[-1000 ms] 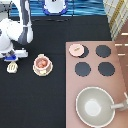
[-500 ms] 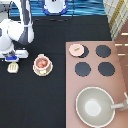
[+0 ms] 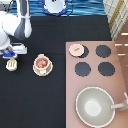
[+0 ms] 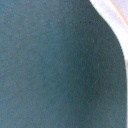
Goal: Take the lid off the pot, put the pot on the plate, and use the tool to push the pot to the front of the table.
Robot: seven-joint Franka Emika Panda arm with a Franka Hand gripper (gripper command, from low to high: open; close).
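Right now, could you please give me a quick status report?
Hand holding cream slotted spatula, exterior view's left. Pinkish pot on tan plate. Pale-pink lid on stove.

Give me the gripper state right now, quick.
Gripper: at the exterior view's left edge, holding the tool; nearly shut.

The gripper (image 3: 10, 54) sits at the exterior view's left edge, holding the tool (image 3: 11, 64) above the table (image 3: 40, 100). To its right, nearby, the pot (image 3: 42, 63) stands on the plate (image 3: 43, 71). Farther right, the lid (image 3: 76, 49) lies on the stove (image 3: 120, 65), with the sink (image 3: 95, 106) toward the bottom right.
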